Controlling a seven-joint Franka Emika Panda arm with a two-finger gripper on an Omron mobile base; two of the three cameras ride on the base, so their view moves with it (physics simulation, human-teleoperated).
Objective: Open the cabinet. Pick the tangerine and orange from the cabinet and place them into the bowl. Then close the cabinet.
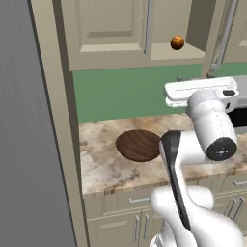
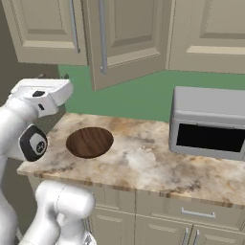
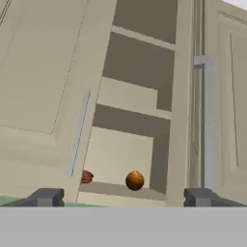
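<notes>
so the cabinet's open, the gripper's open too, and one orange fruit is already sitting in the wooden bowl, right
Not quite: the bowl has no fruit in it. The orange fruit sits on the bottom shelf inside the cabinet, as the hand view shows, and the left base view shows the bowl bare on the counter. The rest holds: the cabinet is open, and the gripper is open.

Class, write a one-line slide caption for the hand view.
Open pincer faces the half-open cabinet, orange fruit on its lowest shelf.
</notes>
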